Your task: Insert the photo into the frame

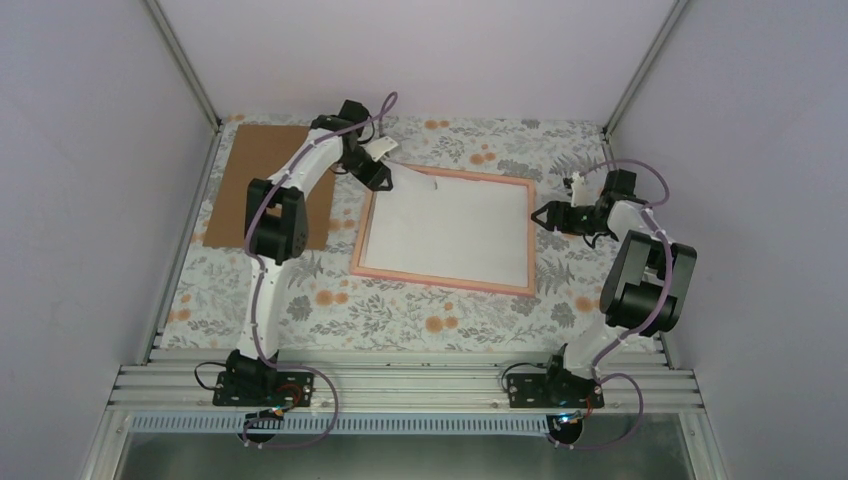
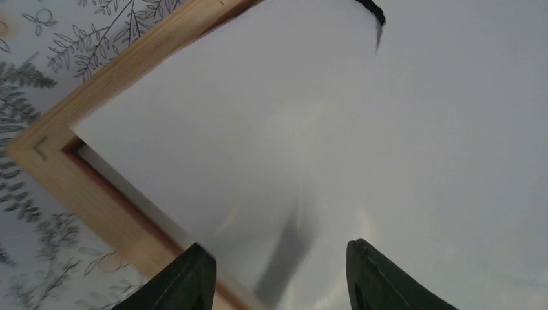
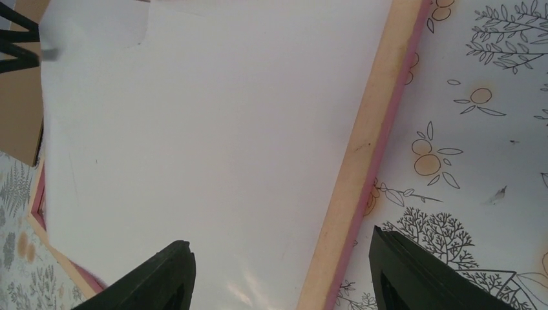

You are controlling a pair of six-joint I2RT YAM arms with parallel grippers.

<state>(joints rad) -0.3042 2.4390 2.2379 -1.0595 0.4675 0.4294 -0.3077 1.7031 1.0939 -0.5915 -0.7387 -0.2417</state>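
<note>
The pink-edged frame (image 1: 440,281) lies flat on the floral cloth with its bare wood back rim up. The photo (image 1: 450,228) lies only partly inside it, white back up, so its picture side is hidden. My left gripper (image 1: 385,172) is open and empty over the frame's far left corner. In the left wrist view its jaws (image 2: 281,271) stand apart over the photo (image 2: 323,129), beside the wood corner (image 2: 77,187). My right gripper (image 1: 545,215) is open and empty at the frame's right side. In the right wrist view it (image 3: 281,271) straddles the frame's right rail (image 3: 368,142), with the photo (image 3: 213,129) to its left.
A plain brown cardboard sheet (image 1: 250,180) lies at the far left of the table and also shows in the right wrist view (image 3: 19,116). Floral cloth (image 1: 400,320) covers the table. Pale walls close in the left, right and back. An aluminium rail runs along the near edge.
</note>
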